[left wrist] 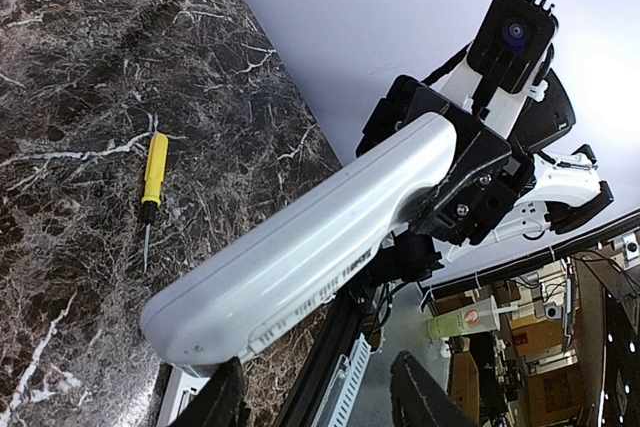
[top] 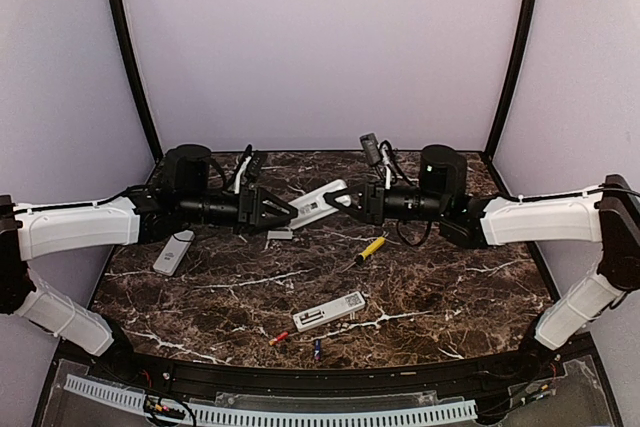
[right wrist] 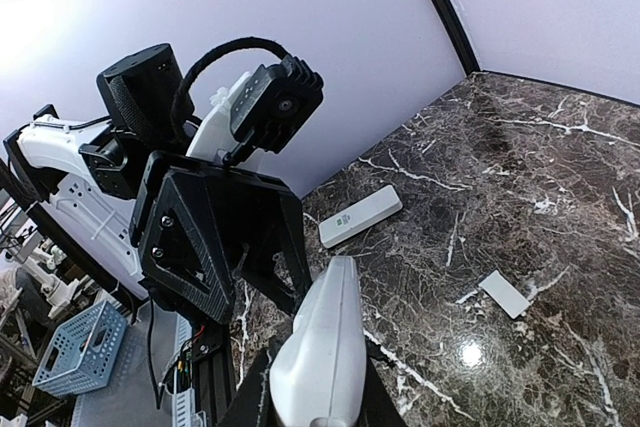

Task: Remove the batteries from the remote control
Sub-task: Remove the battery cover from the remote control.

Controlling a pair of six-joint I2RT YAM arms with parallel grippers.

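Two batteries lie loose on the bench [top: 450, 287] near its front edge: an orange cell [top: 278, 338] and a blue cell [top: 317, 348], close together but apart. Just behind them rests an open remote [top: 328, 312], its compartment uncovered and, as far as the top view shows, empty. That unit is judged done. A white cover [top: 280, 234] lies further back, below the arms.

A held remote [top: 320, 205] hangs above the bench between both arms.

1. Right hand [top: 352, 199]: closed on the far end of the held remote.
2. Left hand [top: 290, 213]: at the other end. The left wrist view shows its fingers [left wrist: 222, 397] spread, with the remote's end just over one of them. Whether they clamp it cannot be told.

No view clearly shows the compartment face of the held remote, so its cover and cells cannot be checked. A third remote [top: 173, 252] lies to the left and looks closed. A screwdriver [top: 370, 249] lies mid-bench, untouched.

Judged progress: one remote unloaded, one in hand, possibly one left.
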